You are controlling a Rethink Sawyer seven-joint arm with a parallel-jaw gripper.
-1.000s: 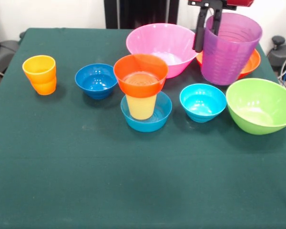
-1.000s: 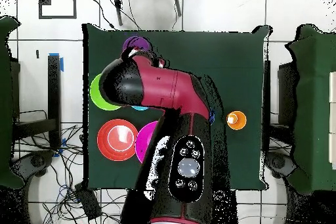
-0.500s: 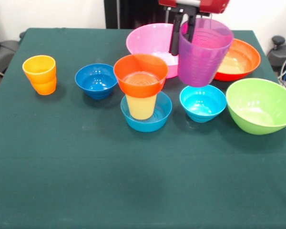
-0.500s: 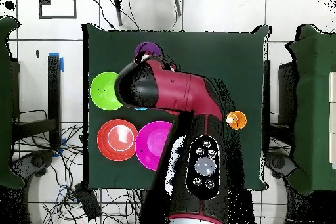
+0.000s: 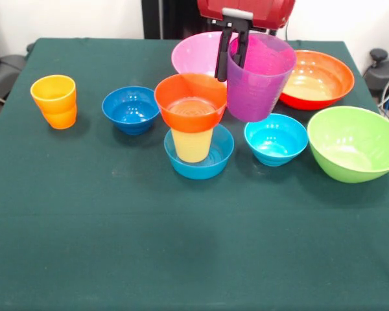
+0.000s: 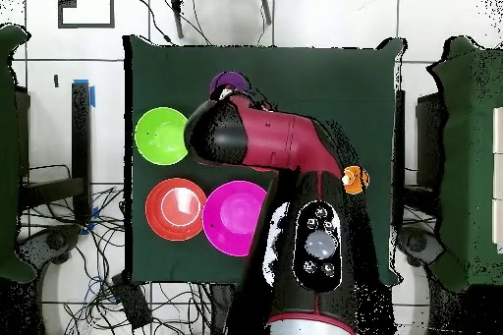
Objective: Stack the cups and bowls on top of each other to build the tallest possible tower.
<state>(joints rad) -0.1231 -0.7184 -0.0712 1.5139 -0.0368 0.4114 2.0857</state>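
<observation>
Orange cup [image 5: 54, 101] stands near the table's [image 5: 181, 259] left edge, then the dark blue bowl [image 5: 131, 109]. Mid-table the tower [image 5: 193, 126] rises; just right, the gripper [image 5: 232, 48] pinches the purple cup's [image 5: 259, 76] rim, airborne. Bare cloth fills the front.

The dark green cloth-covered table [image 5: 84, 214] carries a translucent orange plastic cup [image 5: 54, 102], glossy small blue [image 5: 131, 109], mid-blue [image 5: 200, 155] and cyan bowls [image 5: 276, 138], and large pink [image 5: 201, 55], orange-red [image 5: 319, 79] and lime green bowls [image 5: 354, 143].
</observation>
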